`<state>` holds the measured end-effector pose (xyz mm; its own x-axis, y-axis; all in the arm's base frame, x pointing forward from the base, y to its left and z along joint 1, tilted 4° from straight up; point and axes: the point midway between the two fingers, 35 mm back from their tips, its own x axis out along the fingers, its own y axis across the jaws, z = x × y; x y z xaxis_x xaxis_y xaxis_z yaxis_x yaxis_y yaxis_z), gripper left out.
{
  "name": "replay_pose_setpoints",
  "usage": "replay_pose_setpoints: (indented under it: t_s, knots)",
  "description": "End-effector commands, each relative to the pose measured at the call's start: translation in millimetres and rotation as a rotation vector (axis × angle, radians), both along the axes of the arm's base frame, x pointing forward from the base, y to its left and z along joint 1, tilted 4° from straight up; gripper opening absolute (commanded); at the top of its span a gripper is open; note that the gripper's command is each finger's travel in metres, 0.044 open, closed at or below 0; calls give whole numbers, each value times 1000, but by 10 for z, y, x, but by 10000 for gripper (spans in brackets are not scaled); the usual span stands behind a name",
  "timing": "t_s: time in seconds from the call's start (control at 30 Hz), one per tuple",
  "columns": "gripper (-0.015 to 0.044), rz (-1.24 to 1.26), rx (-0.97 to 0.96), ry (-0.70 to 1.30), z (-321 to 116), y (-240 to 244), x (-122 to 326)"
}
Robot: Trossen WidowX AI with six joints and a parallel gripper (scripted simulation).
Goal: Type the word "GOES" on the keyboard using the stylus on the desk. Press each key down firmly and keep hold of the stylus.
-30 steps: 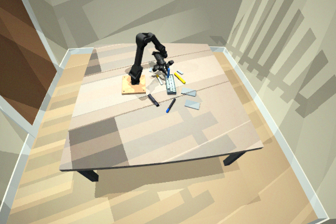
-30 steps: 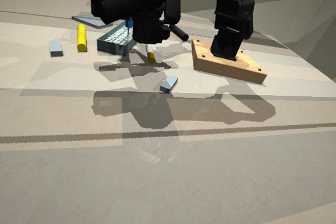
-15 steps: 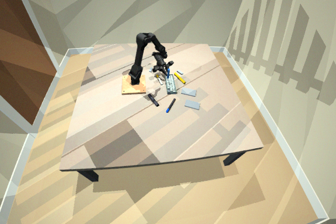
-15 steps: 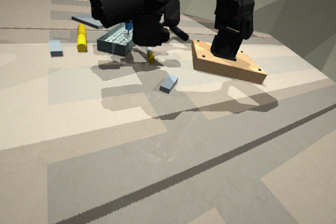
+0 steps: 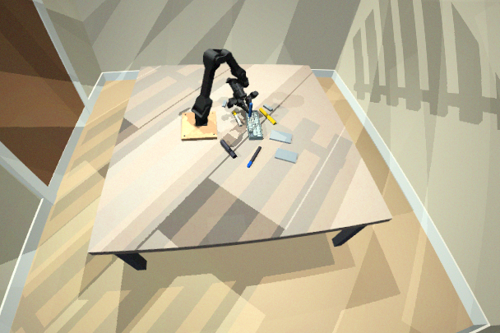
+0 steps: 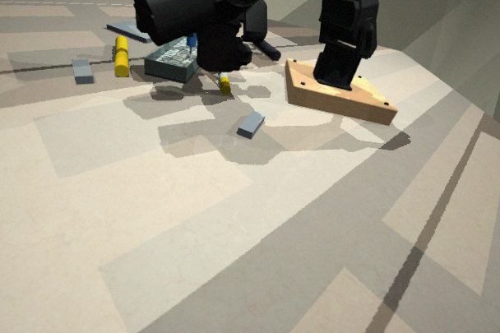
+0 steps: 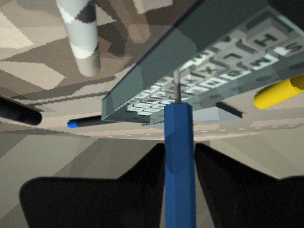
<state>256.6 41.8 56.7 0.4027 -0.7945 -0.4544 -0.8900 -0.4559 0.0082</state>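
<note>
My gripper point(image 5: 248, 108) point(image 7: 179, 150) is shut on the blue stylus point(image 5: 251, 106) point(image 6: 191, 40) point(image 7: 179, 190), whose thin grey tip points down at the keys. The fingers hide part of it in the top and exterior views. The keyboard point(image 5: 256, 137) point(image 6: 164, 70) point(image 7: 150, 69) is a dark green-grey tray with pale lettered keys. The stylus is over its far end in the top view. In the wrist view the tip overlaps the keys just left of X; the letter under it and whether it touches cannot be told.
A yellow cylinder point(image 5: 267, 116) point(image 6: 122, 57) point(image 7: 280, 93) lies on one side of the keyboard, a white pen point(image 5: 238, 120) point(image 7: 82, 37) on the other. A black marker point(image 5: 228, 149), a blue-ended black pen point(image 5: 255, 156) and two grey plates point(image 5: 280, 136) point(image 5: 286, 155) lie nearby.
</note>
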Motion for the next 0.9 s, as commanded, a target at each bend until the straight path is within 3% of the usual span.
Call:
replay_pose_setpoints:
  t_s: [0.0, 0.33, 0.67, 0.77, 0.87]
  knots:
    - [81, 3, -8, 6, -1, -4, 0]
    - [81, 3, -8, 6, 354, 18, 0]
    - [85, 5, -13, 14, 340, 16, -2]
    - [65, 5, -13, 14, 340, 16, -2]
    - [0, 5, -12, 13, 351, -16, -3]
